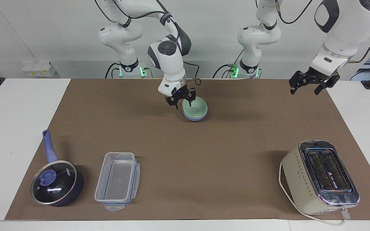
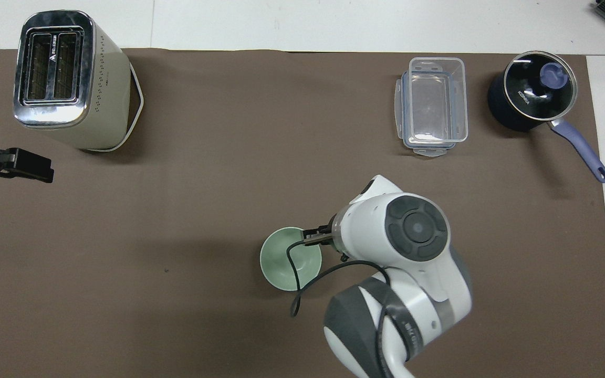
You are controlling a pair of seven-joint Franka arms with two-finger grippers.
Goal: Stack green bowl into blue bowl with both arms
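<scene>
Facing view first: the green bowl sits nested inside the blue bowl, of which only a thin rim shows beneath it, and the pair rests on the brown mat covering the bench, in the middle of it and close to the robots' side. The right gripper hangs just above the green bowl's rim on the side toward the right arm's end, its jaws spread and holding nothing, clear of the bowl as far as I can see. The left gripper waits up in the air over the mat's edge at the left arm's end, and its jaws look spread too, empty.

From overhead, the right arm's white wrist covers most of its gripper, with only a dark tip poking out over the green bowl's rim and a black cable looping across it. The blue bowl is hidden under the green one there.

Farther from the robots, a cream toaster stands toward the left arm's end. Toward the right arm's end lie a clear plastic container and, beside it, a dark blue saucepan with a glass lid
</scene>
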